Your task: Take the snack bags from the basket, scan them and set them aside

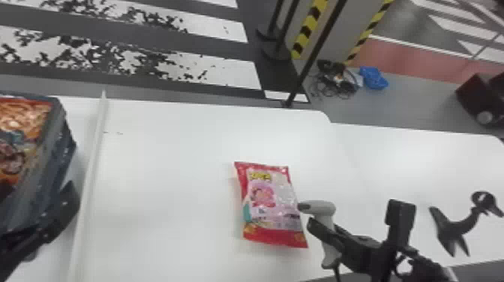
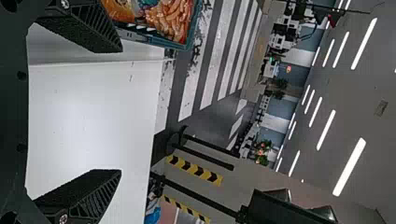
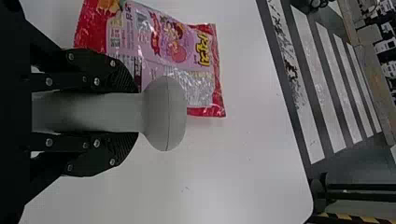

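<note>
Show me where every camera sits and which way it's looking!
Head view: on the head, looking forward and down at the table; left arm and right arm show.
Left wrist view: on that wrist, looking past the open left pincer toward striped floor and ceiling lights.
Right wrist view: on that wrist, looking along the right pincer, gripping the scanner, toward a snack bag.
Head and right wrist views share that bag.
</note>
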`<state>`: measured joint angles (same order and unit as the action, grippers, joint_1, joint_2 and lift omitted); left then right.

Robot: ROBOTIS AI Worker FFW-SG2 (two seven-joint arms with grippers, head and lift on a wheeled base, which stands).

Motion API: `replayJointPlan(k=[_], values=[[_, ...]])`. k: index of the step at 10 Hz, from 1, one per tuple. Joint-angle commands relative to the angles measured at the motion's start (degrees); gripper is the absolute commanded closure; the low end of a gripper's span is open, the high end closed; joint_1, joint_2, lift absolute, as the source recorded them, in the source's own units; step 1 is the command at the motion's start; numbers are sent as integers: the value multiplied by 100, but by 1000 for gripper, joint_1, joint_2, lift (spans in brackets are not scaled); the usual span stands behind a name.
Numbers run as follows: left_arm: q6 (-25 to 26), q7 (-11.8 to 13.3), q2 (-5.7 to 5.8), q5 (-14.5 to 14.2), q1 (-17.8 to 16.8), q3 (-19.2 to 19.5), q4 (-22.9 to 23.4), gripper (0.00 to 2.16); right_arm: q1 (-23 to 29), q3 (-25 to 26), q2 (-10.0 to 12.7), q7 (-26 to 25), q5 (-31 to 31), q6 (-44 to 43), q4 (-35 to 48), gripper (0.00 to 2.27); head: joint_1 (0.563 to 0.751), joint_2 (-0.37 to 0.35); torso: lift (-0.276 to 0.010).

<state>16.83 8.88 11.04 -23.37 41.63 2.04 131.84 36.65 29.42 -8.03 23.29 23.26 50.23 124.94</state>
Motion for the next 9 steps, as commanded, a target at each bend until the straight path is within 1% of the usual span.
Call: replayJointPlan(k=[1,2,3,4,5,6,7,8,9], values=[[0,26,135,-177,21,147,8,70,79,-164,320,0,12,387,549,2250,695,-314,-75],[0,26,214,-282,3,200,8,70,123,-305,487,-70,-50,598,857,2250,695,-260,-75],[0,35,276,-361,-14,235,17,70,158,-586,575,-123,-314,616,953,2250,695,-215,-75],[0,61,373,-546,30,350,52,70,149,-832,583,-255,-568,581,945,2250,695,-192,-75],[0,123,399,-669,91,499,96,70,140,-1052,592,-325,-788,545,936,2250,695,-160,-75],[0,149,487,-827,91,587,78,70,140,-1237,645,-378,-1008,422,909,2250,695,-130,-75],[18,184,557,-897,73,613,43,70,114,-1377,715,-404,-1210,335,874,2250,695,-99,-75],[35,237,575,-950,73,648,26,70,79,-1491,715,-465,-1342,317,813,2250,695,-89,-75],[35,246,619,-985,73,657,8,70,70,-1544,706,-483,-1421,247,734,2250,695,-75,-75]])
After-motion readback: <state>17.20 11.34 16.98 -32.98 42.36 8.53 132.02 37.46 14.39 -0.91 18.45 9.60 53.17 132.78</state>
